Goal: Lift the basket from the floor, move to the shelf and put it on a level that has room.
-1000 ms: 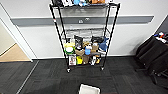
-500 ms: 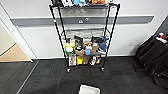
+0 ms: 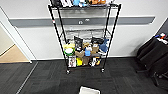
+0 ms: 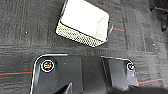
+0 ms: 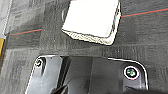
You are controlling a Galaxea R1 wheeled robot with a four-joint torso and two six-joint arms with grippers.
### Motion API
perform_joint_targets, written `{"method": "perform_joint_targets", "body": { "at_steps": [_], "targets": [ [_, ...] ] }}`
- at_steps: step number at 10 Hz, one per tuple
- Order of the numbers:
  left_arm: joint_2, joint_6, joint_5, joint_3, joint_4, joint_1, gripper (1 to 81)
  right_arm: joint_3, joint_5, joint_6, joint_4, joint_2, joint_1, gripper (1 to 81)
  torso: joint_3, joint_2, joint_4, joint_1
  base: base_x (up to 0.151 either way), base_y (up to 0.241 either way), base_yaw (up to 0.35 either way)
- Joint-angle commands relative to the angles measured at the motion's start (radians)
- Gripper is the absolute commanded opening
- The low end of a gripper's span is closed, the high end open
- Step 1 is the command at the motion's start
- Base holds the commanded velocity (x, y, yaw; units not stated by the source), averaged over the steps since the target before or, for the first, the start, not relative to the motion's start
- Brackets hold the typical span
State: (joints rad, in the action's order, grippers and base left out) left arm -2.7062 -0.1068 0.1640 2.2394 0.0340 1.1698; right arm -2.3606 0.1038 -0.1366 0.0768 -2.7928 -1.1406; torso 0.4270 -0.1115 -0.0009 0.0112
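Here the basket (image 3: 89, 90), cut off in the head view, sits on the floor (image 3: 45, 77).

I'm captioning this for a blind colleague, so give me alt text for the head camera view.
A small off-white basket sits on dark grey carpet floor in front of a tall black wire shelf against a pale wall. Its lower tiers are crowded with packages, and the level second from the top looks bare.

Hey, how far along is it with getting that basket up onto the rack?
Nothing looks done yet. The basket sits on the dark carpet floor, in front of the shelf, and nothing grips it. In hand: both wrist cameras look down on the basket. Left: lifting it, moving to the shelf, and placing it on the bare second tier.
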Motion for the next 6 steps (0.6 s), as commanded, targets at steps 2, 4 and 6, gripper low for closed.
{"method": "perform_joint_targets", "body": {
  "at_steps": [2, 4, 6],
  "targets": [
    [0.021, -0.001, -0.047, -0.015, 0.004, -0.043, 81.1, -0.001, -0.053, 0.002, 0.008, 0.005, 0.051, 81.1, 0.000, 0.000, 0.000, 0.000, 0.000, 0.000, 0.000],
    [0.021, -0.001, -0.058, -0.017, -0.002, -0.044, 81.1, -0.018, -0.053, 0.006, 0.011, -0.004, 0.052, 81.1, 0.000, 0.000, 0.000, 0.000, 0.000, 0.000, 0.000],
    [0.031, -0.007, -0.070, -0.017, -0.036, -0.043, 81.1, -0.038, -0.053, 0.006, 0.011, -0.018, 0.046, 81.1, 0.000, 0.000, 0.000, 0.000, 0.000, 0.000, 0.000]
  ]
}}
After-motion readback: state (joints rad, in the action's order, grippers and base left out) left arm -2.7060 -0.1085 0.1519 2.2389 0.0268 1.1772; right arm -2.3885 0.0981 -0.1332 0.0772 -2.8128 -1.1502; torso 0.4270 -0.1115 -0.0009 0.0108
